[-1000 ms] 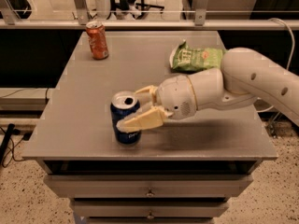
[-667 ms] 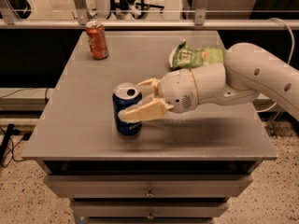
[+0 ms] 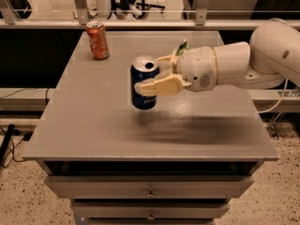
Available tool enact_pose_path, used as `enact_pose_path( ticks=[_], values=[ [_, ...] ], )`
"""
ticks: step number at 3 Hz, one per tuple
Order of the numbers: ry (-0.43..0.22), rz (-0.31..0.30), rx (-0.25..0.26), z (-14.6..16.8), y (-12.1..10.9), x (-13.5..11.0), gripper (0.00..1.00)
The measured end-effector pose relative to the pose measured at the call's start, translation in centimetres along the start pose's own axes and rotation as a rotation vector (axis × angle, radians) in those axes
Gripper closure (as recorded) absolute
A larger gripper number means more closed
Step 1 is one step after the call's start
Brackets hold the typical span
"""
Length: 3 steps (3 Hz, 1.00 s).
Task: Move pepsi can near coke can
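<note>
The pepsi can, dark blue with a silver top, hangs upright above the middle of the grey table. My gripper comes in from the right and is shut on the pepsi can, one finger on its near side and one behind it. The coke can, orange-red with a silver top, stands upright at the table's far left corner, well apart from the pepsi can.
A green bag lies behind my gripper, mostly hidden by it. My white arm spans the table's right side. Drawers sit below the table front. A rail runs behind the far edge.
My gripper has lifted the pepsi can off the table and carried it up and toward the far side, closer to the coke can.
</note>
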State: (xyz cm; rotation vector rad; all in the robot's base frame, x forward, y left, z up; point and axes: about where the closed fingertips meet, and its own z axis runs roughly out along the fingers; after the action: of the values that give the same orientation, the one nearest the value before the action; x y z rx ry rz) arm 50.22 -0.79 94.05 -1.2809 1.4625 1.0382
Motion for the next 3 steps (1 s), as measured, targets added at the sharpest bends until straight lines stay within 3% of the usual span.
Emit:
enact_pose_path(
  ticks=[1,2,3],
  values=[
    [-0.019,-0.006,0.009,0.3,-0.3,0.0,1.00],
    [-0.051,-0.075,0.034,2.5,-5.1,-0.5,1.00],
    [-0.060,-0.165,0.041,7.8,-13.3,-3.2,1.00]
  ],
)
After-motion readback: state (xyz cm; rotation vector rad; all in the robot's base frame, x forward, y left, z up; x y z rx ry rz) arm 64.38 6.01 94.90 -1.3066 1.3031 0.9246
